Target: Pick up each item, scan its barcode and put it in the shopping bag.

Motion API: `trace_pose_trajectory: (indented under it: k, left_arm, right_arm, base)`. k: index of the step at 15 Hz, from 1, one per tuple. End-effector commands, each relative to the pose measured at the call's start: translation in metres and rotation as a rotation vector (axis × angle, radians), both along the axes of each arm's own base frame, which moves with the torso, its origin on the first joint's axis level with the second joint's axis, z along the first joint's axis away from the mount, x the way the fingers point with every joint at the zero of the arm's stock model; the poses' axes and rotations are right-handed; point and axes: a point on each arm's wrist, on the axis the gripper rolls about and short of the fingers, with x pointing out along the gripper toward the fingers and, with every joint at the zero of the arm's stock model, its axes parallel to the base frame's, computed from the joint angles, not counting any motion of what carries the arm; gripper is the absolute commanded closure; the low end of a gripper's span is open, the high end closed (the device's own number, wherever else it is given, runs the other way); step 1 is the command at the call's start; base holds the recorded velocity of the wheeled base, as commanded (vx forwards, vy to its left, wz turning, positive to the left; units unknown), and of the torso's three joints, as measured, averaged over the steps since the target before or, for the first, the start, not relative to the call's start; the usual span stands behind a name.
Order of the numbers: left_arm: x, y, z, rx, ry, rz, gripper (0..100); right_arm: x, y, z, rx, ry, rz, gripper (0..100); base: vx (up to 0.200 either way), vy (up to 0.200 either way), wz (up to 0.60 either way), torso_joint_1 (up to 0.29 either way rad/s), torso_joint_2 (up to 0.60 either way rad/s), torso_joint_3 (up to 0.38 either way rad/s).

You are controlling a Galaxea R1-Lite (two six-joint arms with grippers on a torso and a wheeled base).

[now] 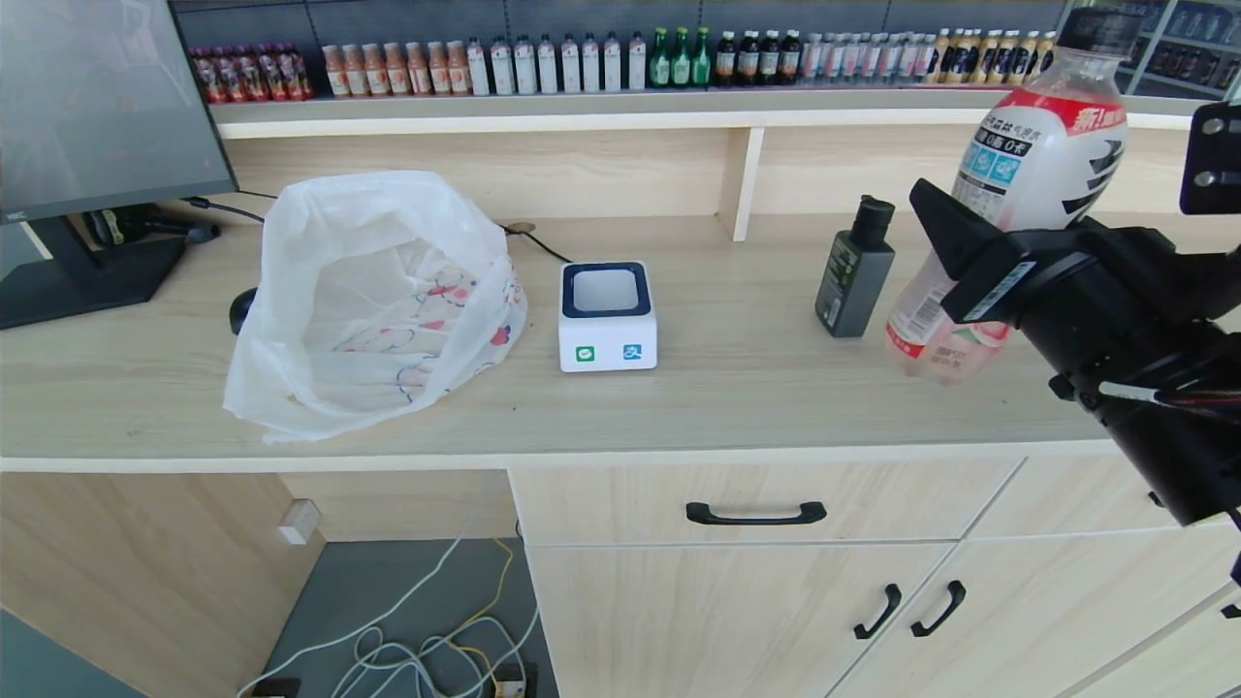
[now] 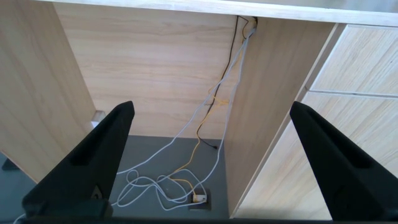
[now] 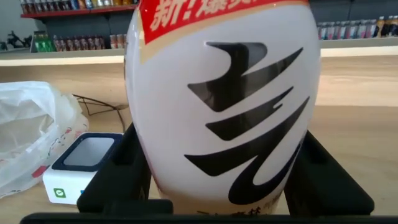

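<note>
Rounded plastic drink bottle (image 1: 1037, 165) with a glossy white-and-red label is hanging tilted above the right end of the pale wooden table (image 1: 737, 388). The black right end effector (image 1: 979, 252) is pinching its middle, near a slim dark grey bottle (image 1: 853, 271). Below the tabletop, the left end effector (image 2: 212, 112) is hovering with its fingers spread wide.

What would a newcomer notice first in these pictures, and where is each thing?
The large white drink bottle stands out most, gripped in the right hand and held above the right end of the counter. Next comes the open white shopping bag slumped on the counter's left, with the white scanner box just beside it and a small dark bottle standing upright farther right.
</note>
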Motion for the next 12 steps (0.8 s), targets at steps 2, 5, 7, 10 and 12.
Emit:
trace_pose_trajectory:
  k: [2,5,7,10,12]
  left_arm:
    - [0.0000,0.0000,0.0000,-0.002,-0.001,0.001,0]
    - [0.0000,0.0000,0.0000,-0.002,-0.001,0.001,0]
    - [0.0000,0.0000,0.0000,-0.002,-0.001,0.001,0]
    - [0.0000,0.0000,0.0000,-0.002,-0.001,-0.001,0]
    - [0.0000,0.0000,0.0000,-0.002,-0.001,0.001,0]
  right_arm:
    - [0.0012,0.0013,-0.0020,0.008,0.005,-0.016,100]
    - [-0.0021,-0.0011,-0.0034,0.010,-0.001,-0.015,100]
    - [-0.0032,-0.0038,-0.0043,0.011,-0.006,-0.020,100]
    - [-0.0020,-0.0052,-0.0064,0.007,0.000,-0.024,100]
    - [-0.0041,-0.0042,-0.0090,0.003,-0.008,0.000,100]
  base:
    - [0.000,0.000,0.00,0.000,0.00,0.000]
    - [0.000,0.000,0.00,0.000,0.00,0.000]
    - [0.000,0.100,0.00,-0.001,0.00,0.001]
    - [0.000,0.200,0.00,-0.001,0.00,0.006]
    - [0.000,0.200,0.00,0.010,0.00,0.000]
